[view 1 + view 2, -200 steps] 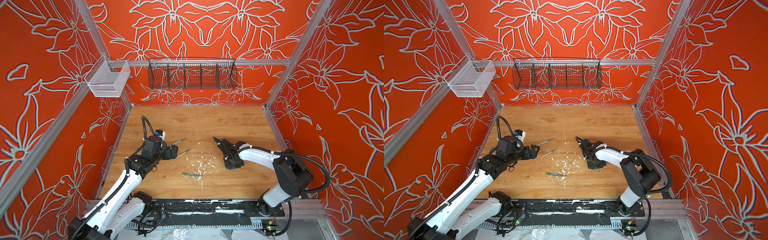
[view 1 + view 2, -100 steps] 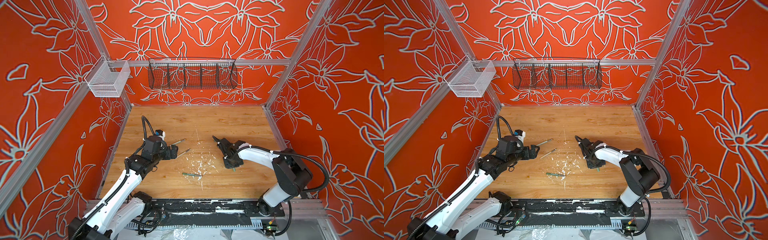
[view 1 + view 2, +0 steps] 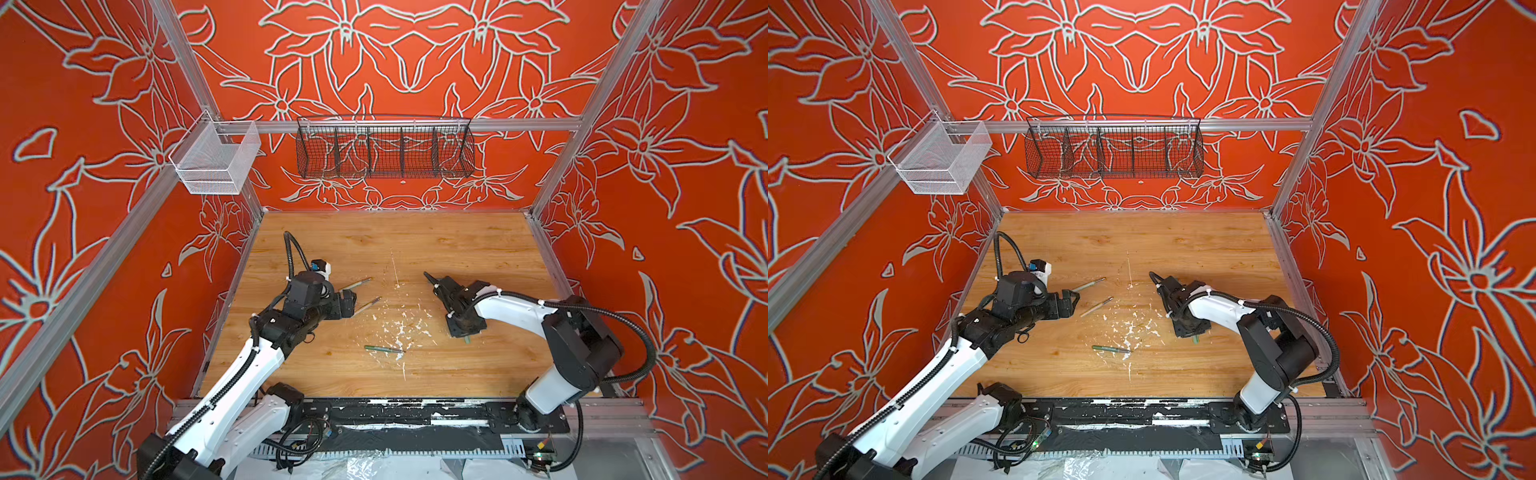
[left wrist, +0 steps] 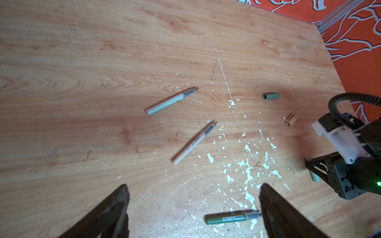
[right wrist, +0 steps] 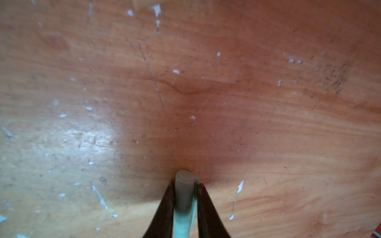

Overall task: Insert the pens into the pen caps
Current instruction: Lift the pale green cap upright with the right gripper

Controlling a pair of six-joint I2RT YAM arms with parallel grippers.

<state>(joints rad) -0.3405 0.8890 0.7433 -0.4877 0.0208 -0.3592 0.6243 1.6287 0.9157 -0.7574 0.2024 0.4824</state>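
One dark green pen lies crosswise — grey tip pointing right

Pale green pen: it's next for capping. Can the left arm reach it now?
Probably yes: the left gripper is open and empty, and the pale green pen lies uncovered just ahead of it.

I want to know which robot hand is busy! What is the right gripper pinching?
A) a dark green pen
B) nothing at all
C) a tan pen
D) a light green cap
D: in the right wrist view the right gripper is shut on the light green cap, while the dark green pen and the tan pen lie loose on the table.
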